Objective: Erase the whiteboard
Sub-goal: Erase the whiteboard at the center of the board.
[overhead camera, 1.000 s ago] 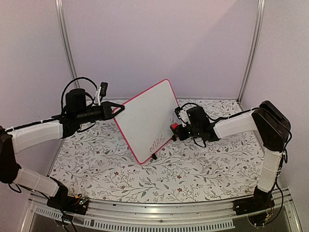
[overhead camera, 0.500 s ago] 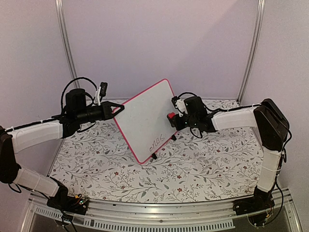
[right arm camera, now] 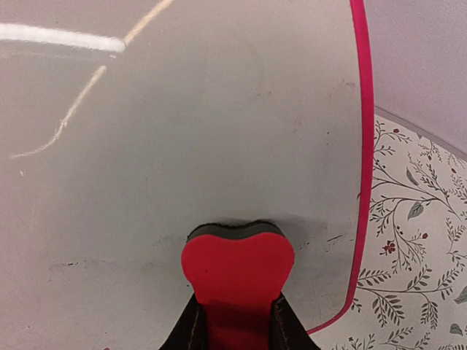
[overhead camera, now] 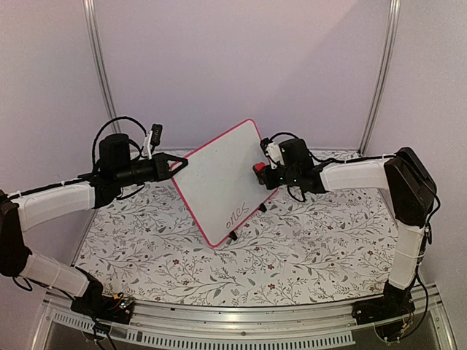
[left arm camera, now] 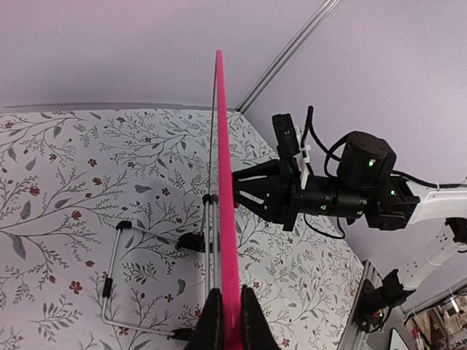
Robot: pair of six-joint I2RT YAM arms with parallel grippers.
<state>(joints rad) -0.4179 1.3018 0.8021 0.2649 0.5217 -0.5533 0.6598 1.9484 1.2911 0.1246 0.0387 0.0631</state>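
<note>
Tilted pink-framed whiteboard (overhead camera: 219, 175), dark handwriting (overhead camera: 238, 214) low

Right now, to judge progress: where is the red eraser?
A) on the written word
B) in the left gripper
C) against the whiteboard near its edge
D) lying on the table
C: the right gripper holds the eraser against the whiteboard beside its pink frame, away from the writing.

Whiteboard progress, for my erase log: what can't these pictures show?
- Left wrist view: the pink-framed white whiteboard is edge-on; its writing face is hidden.
- Right wrist view: the red eraser block covers the surface beneath; writing out of frame.
- Top view: the dark handwritten word is too small to read.
</note>
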